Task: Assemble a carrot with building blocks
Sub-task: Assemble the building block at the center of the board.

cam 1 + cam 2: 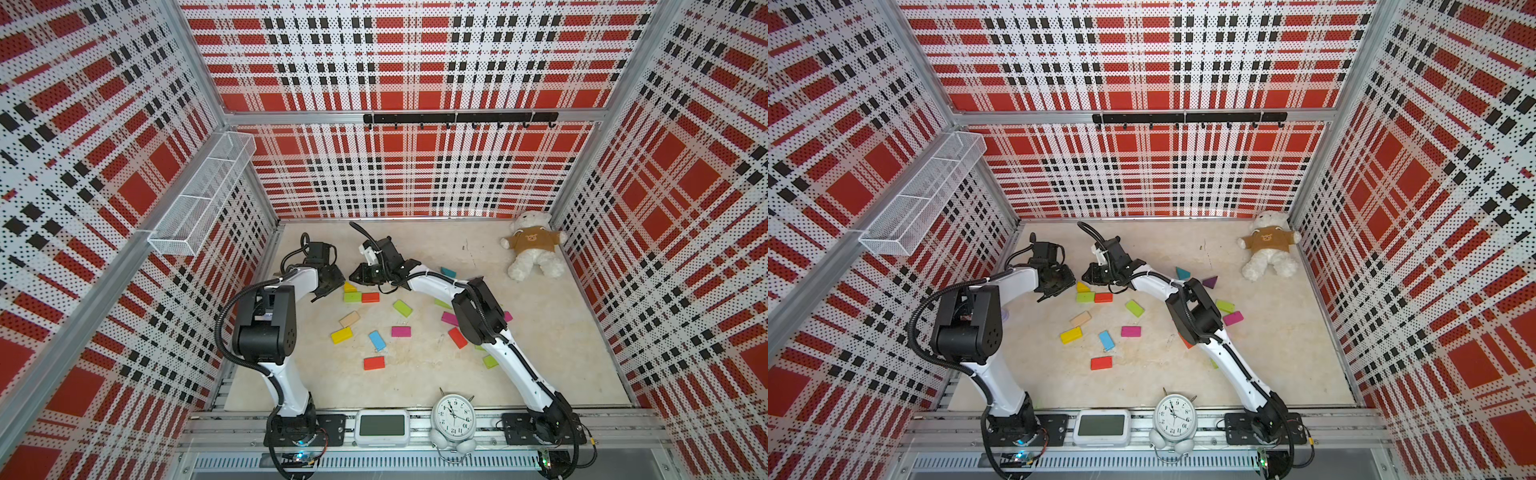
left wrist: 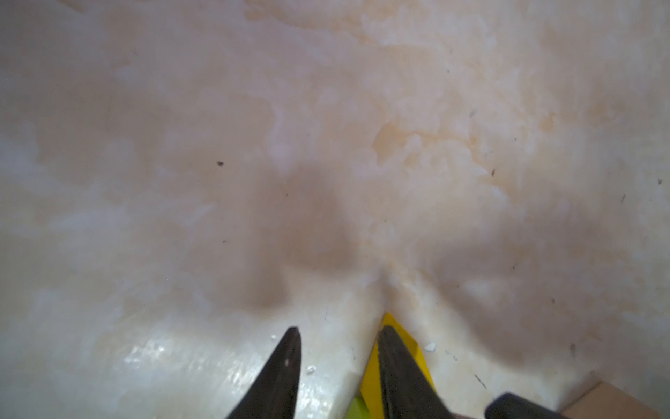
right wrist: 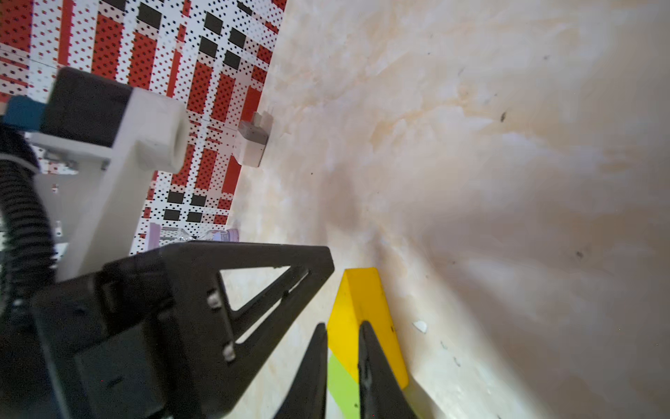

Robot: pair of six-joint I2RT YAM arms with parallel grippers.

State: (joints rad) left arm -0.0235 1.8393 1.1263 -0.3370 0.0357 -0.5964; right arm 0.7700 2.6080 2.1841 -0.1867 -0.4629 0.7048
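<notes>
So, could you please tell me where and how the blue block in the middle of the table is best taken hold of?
Take the blue block across its two long sides at mid-length, coming straight down from above. It lies flat on the table, so only those thin edges offer opposed faces, and the magenta block and yellow block beside it stand apart, leaving room.

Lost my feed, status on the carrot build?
Left jaws open, empty, tip by yellow triangle. Right jaws narrow at same triangle, grip unclear. Green block, red block adjacent.

Between left claw (image 1: 1064, 290) and right claw (image 1: 1090, 279), yellow triangular block (image 1: 1082, 286) just beside lime green block (image 1: 1085, 297)
</notes>
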